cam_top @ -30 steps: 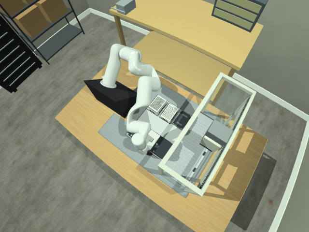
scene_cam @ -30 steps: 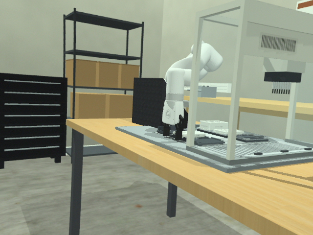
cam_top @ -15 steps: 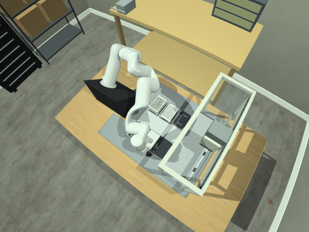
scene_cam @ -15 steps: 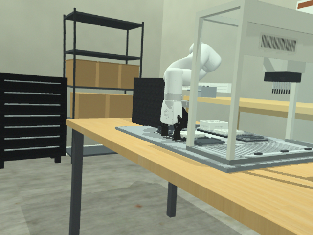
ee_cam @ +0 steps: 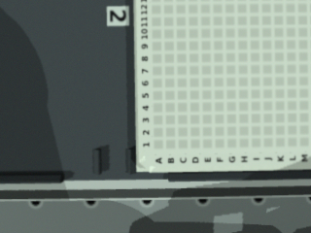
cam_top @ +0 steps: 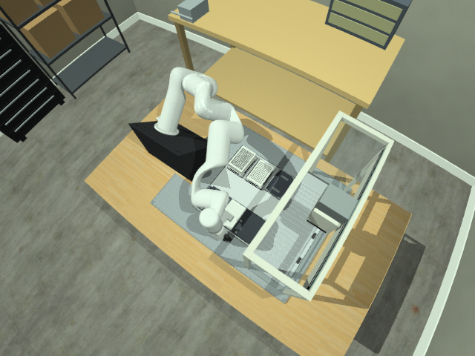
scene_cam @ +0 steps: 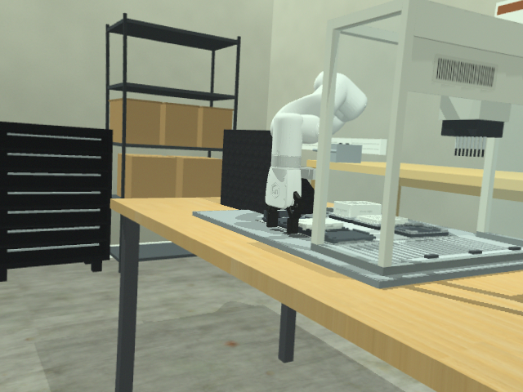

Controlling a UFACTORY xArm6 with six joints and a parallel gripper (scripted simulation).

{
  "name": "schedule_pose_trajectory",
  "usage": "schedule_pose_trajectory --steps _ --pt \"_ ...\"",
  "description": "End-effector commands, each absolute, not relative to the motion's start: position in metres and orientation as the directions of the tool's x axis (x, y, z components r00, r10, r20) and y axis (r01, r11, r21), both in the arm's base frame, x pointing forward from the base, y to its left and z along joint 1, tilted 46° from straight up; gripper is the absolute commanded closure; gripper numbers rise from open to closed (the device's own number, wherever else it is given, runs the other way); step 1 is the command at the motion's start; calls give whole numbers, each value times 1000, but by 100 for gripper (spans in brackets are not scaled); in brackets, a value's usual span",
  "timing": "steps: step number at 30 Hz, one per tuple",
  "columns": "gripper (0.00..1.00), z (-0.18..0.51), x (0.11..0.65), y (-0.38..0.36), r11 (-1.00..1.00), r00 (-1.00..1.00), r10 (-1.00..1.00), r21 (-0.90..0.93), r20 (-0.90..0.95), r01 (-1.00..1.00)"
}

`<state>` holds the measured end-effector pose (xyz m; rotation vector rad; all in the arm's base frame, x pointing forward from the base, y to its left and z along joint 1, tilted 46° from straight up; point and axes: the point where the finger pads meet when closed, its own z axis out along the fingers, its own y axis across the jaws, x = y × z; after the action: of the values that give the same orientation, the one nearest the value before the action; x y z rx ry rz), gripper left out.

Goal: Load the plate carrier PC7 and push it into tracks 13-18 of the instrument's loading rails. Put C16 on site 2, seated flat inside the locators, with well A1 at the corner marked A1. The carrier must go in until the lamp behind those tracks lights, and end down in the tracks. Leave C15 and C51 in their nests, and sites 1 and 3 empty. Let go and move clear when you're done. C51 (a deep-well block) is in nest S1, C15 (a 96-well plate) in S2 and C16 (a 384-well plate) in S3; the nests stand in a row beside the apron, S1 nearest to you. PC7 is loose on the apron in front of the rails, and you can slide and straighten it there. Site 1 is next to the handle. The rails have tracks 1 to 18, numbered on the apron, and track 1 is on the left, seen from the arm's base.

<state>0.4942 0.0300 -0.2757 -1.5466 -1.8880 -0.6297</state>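
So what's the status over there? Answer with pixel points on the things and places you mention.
Gripper point(cam_top: 227, 236) point(scene_cam: 282, 223) open, low over the apron side. White gridded plate point(cam_top: 234, 212) point(scene_cam: 320, 223) point(ee_cam: 225, 83) on dark carrier point(cam_top: 251, 226) point(scene_cam: 348, 234) point(ee_cam: 87, 97). Carrier outside the rails.

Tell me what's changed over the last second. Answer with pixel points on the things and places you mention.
The gripper point(cam_top: 227, 237) point(scene_cam: 281, 228) shifted slightly away from the glass-sided frame point(cam_top: 293, 193) point(scene_cam: 392, 139). Nothing was taken hold of or let go; it is open. The white plate on the dark carrier point(cam_top: 251, 226) point(scene_cam: 348, 234) and both nest plates point(cam_top: 251, 167) visibly stayed put.
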Motion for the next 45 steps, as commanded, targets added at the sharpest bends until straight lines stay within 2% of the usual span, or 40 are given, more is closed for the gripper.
schedule_pose_trajectory --steps 1,45 --pt "0 -277 497 27 202 -132 689 -14 712 979" --pt "0 -278 501 4 202 -132 689 -14 712 979"
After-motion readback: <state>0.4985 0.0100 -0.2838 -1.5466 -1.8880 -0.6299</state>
